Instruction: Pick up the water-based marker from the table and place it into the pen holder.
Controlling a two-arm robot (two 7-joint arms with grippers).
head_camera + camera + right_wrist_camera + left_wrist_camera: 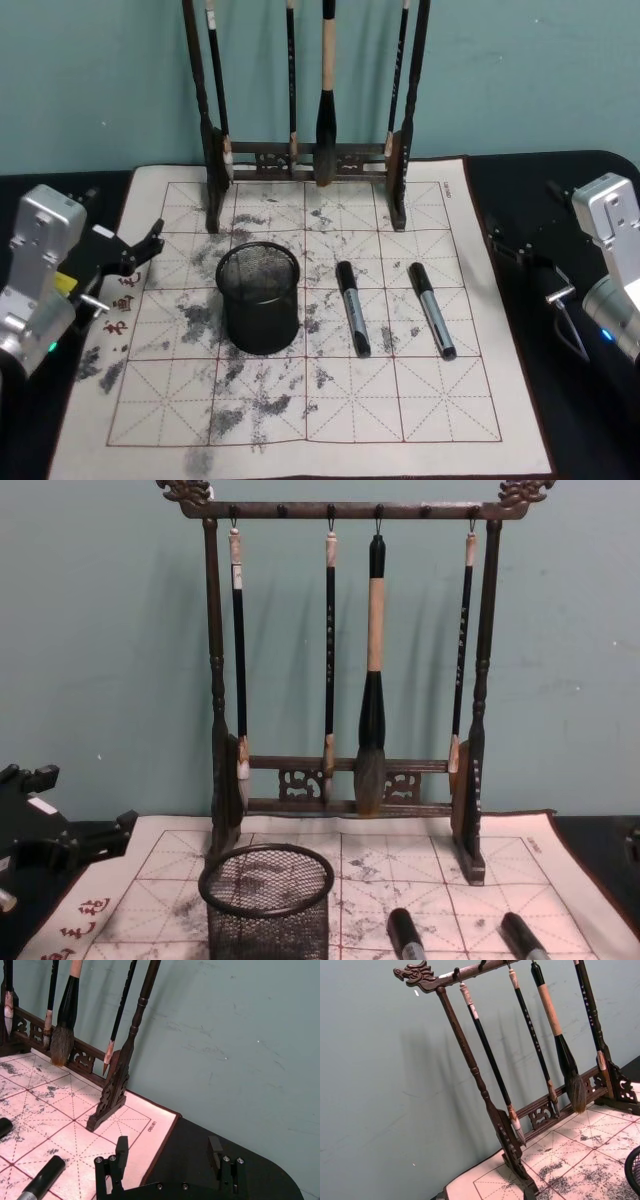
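Two markers lie side by side on the ink-stained grid mat (300, 420): a grey-barrelled marker (432, 310) with a black cap and, to its right, another like it. The pen holder (258, 300), a black wire-mesh cup, stands upright and empty just left of them. In the chest view the pen holder (266, 900) is in front, with both marker ends beside it. My left gripper (135, 250) hovers open at the mat's left edge. My right gripper (512, 243) rests open off the mat's right edge; in the right wrist view its fingers (121, 1149) stand wide apart with nothing between them.
A tall dark wooden brush rack (305, 155) with several hanging brushes stands across the back of the mat, in front of a teal wall. The mat lies on a black table (590, 420).
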